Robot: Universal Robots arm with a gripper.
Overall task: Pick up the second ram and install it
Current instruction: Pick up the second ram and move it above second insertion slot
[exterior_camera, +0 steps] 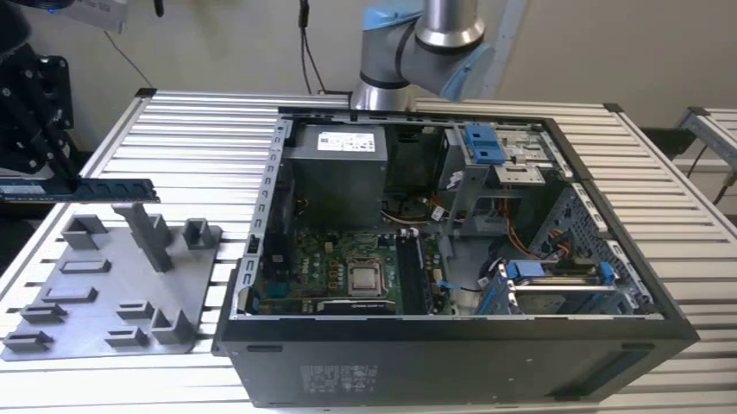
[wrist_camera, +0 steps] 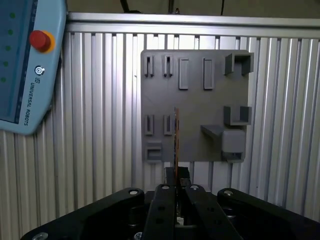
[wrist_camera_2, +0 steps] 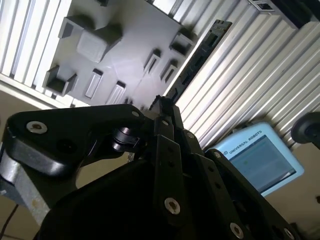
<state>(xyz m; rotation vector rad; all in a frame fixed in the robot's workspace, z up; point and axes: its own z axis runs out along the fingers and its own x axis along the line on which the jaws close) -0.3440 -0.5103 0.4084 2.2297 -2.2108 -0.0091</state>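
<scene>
In the exterior view the second ram (exterior_camera: 110, 187), a long thin dark stick with a pale bluish label, hangs level above the grey plastic fixture (exterior_camera: 103, 293) at the exterior view's left. My black gripper (exterior_camera: 67, 179) is shut on it near the middle. The first wrist view shows the ram edge-on (wrist_camera: 176, 132), rising from between my fingertips (wrist_camera: 176, 187) over the fixture plate (wrist_camera: 200, 100). In the second wrist view the stick is a dark strip (wrist_camera_2: 200, 55) running out from the gripper (wrist_camera_2: 161, 104). The ram is clear of the fixture's posts.
An open black computer case (exterior_camera: 645, 285) lies on the slatted aluminium table (exterior_camera: 196, 129), with the motherboard (exterior_camera: 334, 272) and its processor socket (exterior_camera: 366, 278) exposed. The arm's base (exterior_camera: 420, 43) stands behind the case. A teach pendant (wrist_camera: 25, 65) lies at the table edge.
</scene>
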